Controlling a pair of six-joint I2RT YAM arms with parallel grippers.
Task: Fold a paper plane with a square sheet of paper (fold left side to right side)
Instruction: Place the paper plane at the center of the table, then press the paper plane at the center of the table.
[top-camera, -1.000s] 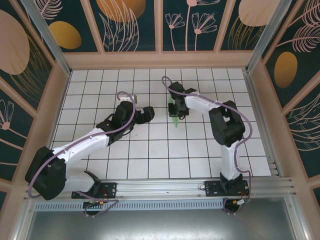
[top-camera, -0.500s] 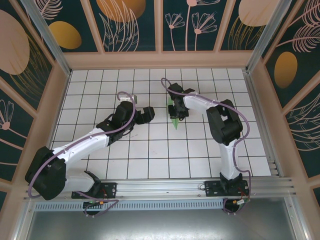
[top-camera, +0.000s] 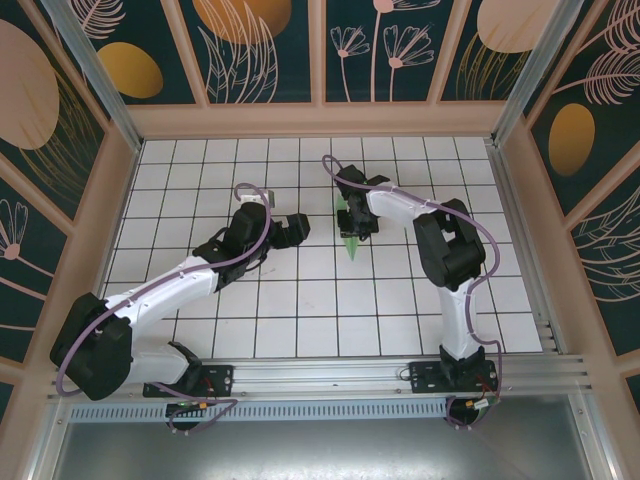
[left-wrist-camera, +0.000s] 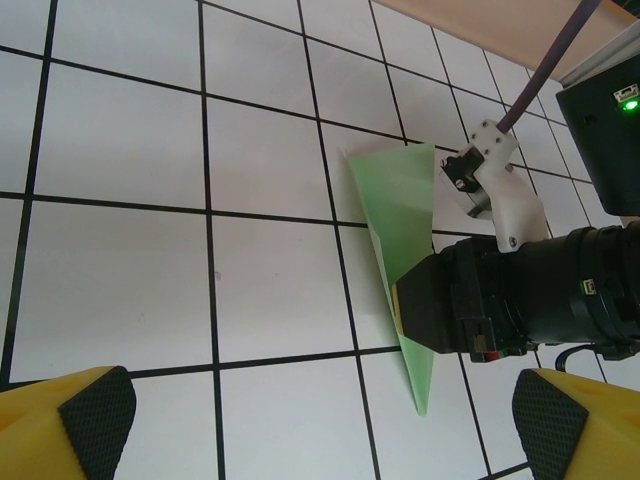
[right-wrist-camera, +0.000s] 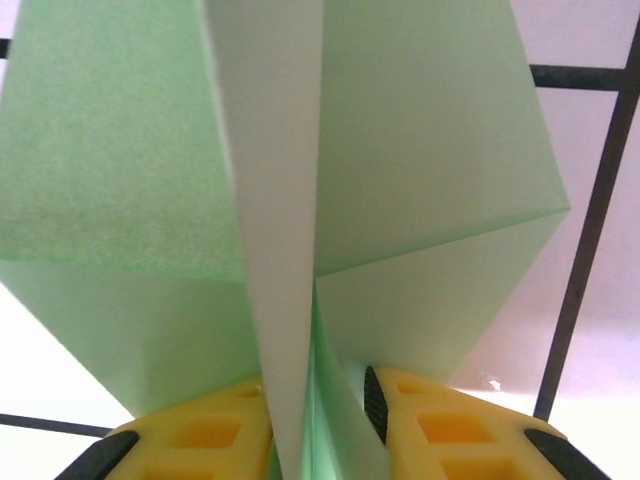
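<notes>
Right claw (right-wrist-camera: 315, 430): its own wrist view shows two yellow fingers flanking the upright centre fold of the paper plane (right-wrist-camera: 420, 170), with a green wing spreading out on either side. The left finger (right-wrist-camera: 190, 440) sits against the fold. The right finger (right-wrist-camera: 440, 425) has a sliver of green between it and the fold. Cannot tell from this whether the pads are pressing the paper or have let go.

Left wrist view adds the outline that the close-up misses. The plane is a long thin triangle on the white tiled tabletop (top-camera: 300, 320), and the right claw's dark body crosses it a little past the middle, nearer the point. The wide end and the sharp tip both stick out clear of the claw. A purple cable (left-wrist-camera: 545, 70) and a lit green lamp (left-wrist-camera: 627, 101) show on the right arm.

Left claw (top-camera: 297, 230): released, with its yellow fingertips far apart at the bottom corners of its own view and only tiles between them. It holds nothing.

Top view gives the layout. The plane is a small green sliver just past mid-tabletop, its tip toward the near edge, under the right claw. The left claw is beside it, about two tiles off and apart from the paper.
</notes>
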